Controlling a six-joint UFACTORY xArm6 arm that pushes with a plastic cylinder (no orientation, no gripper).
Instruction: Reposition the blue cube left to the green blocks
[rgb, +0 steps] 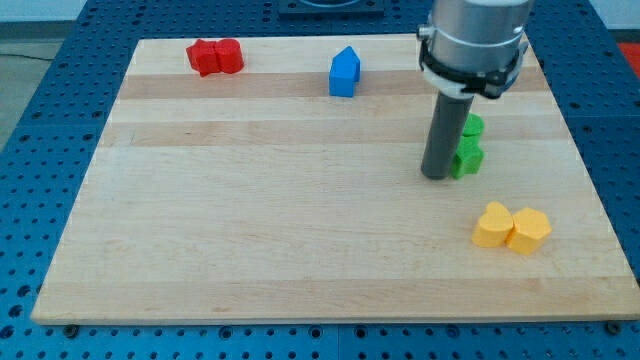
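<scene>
The blue cube (344, 74) sits near the view's top, a little right of the middle. Two green blocks (469, 146) lie at the view's right, one behind the other, partly hidden by my rod. My tip (436, 177) rests on the board right against the left side of the nearer green block. The tip is well to the right of and below the blue cube.
Two red blocks (215, 57) sit together at the view's top left. Two yellow blocks (511, 228) sit side by side at the lower right. The wooden board (250, 220) lies on a blue perforated table (40, 150).
</scene>
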